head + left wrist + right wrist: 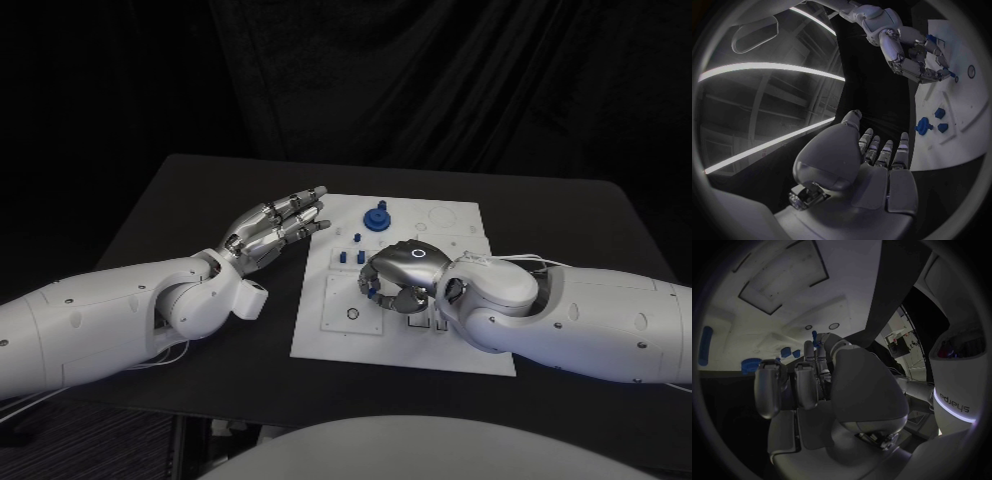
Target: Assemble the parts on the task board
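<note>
Right hand (400, 274) low over the board (325, 340) middle, fingers curled down; a small blue peg (952, 77) seems pinched at the fingertips, though the view is poor. Left hand (274, 228) hovers off the board's left edge, fingers straight and together, holding nothing. Blue knob (376, 219) stands near the far edge; small blue pegs (349, 257) just left of the right hand

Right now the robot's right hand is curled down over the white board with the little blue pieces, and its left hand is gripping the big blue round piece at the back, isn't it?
Not quite. The right hand does curl down over the task board, but the left hand holds nothing: the head view shows it open beside the board, fingers straight, apart from the big blue round piece.
</note>
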Available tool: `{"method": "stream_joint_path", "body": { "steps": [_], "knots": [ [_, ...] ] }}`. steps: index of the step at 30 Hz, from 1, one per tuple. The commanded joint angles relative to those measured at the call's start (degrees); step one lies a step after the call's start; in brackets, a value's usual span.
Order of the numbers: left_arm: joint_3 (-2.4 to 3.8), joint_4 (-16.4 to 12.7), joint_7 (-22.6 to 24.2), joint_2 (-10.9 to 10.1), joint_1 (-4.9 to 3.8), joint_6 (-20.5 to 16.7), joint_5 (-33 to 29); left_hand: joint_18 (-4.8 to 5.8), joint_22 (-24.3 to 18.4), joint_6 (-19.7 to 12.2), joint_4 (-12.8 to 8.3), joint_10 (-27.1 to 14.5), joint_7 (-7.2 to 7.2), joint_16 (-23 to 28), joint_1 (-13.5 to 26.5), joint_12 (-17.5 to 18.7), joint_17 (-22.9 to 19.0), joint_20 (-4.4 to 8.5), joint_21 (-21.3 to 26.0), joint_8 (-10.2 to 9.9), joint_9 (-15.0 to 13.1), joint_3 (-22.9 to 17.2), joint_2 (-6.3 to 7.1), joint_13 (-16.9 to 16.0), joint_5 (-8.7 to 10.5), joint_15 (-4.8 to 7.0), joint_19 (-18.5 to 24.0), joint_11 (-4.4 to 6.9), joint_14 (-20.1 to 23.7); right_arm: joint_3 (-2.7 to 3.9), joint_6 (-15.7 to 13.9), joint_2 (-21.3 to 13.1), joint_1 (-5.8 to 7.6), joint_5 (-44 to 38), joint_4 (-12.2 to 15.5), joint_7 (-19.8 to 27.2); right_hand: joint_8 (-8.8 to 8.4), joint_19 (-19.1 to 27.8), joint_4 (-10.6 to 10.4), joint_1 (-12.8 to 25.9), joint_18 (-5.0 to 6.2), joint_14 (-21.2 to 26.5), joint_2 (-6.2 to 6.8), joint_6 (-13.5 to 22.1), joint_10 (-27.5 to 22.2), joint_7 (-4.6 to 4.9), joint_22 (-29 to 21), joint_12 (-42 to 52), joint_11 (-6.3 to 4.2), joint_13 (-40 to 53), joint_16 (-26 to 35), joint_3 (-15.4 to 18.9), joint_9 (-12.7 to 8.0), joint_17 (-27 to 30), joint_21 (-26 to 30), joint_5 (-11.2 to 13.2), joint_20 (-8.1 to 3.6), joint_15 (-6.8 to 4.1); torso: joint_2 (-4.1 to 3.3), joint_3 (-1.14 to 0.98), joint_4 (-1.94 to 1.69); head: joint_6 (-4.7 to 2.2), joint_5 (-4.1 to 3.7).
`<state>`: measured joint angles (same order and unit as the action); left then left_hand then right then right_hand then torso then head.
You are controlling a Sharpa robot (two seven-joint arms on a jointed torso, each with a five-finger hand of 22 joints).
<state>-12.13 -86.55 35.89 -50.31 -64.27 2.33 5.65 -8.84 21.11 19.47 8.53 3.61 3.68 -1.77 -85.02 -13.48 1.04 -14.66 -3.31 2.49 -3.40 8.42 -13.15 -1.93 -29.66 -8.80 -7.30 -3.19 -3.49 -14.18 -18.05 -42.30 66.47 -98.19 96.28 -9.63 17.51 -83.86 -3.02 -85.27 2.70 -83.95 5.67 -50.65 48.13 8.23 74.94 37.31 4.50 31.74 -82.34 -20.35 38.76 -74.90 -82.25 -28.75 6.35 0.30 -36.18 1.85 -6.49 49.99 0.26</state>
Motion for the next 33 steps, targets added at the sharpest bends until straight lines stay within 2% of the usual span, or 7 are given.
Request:
{"method": "stream_joint_path", "body": {
  "steps": [1,13,26,33],
  "knots": [
    [0.06,0.0,1.0,0.2,0.13,0.3,-0.3,-1.15,0.0,0.2,0.1,0.0,0.13,-0.1,0.1,-0.1,-0.1,0.33,-0.2,0.2,-0.1,-0.3,-0.67,0.0,-0.04,0.28,0.1,0.24,0.1,0.03,-0.1,0.4,-0.45,-1.1,-0.5,-0.3,-0.15,-0.4,0.4,-0.6,-0.52,-0.6,0.01,-0.3,0.5,-0.07,12.2,-0.2,-0.11,-0.1,-0.1,-0.1,-0.1,-2.9,-0.2,0.3,0.24,0.06,0.01,0.03,0.02,0.01,0.01],
    [0.06,0.0,0.7,0.2,0.27,0.5,-0.3,-1.12,-0.1,0.3,0.1,-0.1,0.26,-0.1,0.1,-0.1,0.0,0.31,-0.2,0.2,-0.1,-0.4,-0.68,0.0,0.23,0.22,0.1,0.24,0.1,0.04,-1.7,0.9,-1.26,-3.5,-1.8,0.0,-0.17,-0.4,0.5,-0.8,-0.52,-0.6,0.03,-0.4,0.7,-0.08,12.2,-0.2,-0.12,-0.2,-0.1,-0.2,-0.1,-2.8,-0.2,0.3,0.23,0.05,0.06,0.0,0.07,0.01,0.41],
    [0.06,0.3,0.0,0.3,0.38,0.4,-0.3,-1.1,-0.1,0.1,0.1,-0.2,0.28,-0.1,0.2,0.1,0.0,0.26,-0.2,0.1,0.0,-0.4,-0.71,0.0,0.44,0.14,0.1,0.22,0.2,0.04,-1.8,0.7,-1.32,-3.6,-2.1,-0.1,-0.11,-0.2,0.5,-0.7,-0.46,-0.4,0.1,-0.8,0.9,-0.09,12.1,-0.2,-0.14,-0.2,0.0,-0.1,-0.2,-2.6,0.0,0.4,0.22,0.04,0.1,-0.01,-0.02,0.01,0.31],
    [0.06,0.6,-0.3,0.4,0.45,0.4,-0.3,-1.07,-0.2,-0.1,0.1,-0.3,0.26,0.0,0.3,0.3,-0.1,0.22,-0.1,0.1,0.0,-0.5,-0.68,0.0,0.58,0.07,0.1,0.21,0.2,0.04,-1.4,0.7,-1.33,-3.6,-2.4,-0.2,-0.11,-0.2,0.4,-0.7,-0.45,-0.4,0.12,-0.8,0.9,-0.1,12.1,-0.2,-0.14,-0.3,0.1,-0.1,-0.2,-2.6,0.1,0.5,0.22,0.04,0.1,0.01,0.11,0.01,0.43]
  ]
}}
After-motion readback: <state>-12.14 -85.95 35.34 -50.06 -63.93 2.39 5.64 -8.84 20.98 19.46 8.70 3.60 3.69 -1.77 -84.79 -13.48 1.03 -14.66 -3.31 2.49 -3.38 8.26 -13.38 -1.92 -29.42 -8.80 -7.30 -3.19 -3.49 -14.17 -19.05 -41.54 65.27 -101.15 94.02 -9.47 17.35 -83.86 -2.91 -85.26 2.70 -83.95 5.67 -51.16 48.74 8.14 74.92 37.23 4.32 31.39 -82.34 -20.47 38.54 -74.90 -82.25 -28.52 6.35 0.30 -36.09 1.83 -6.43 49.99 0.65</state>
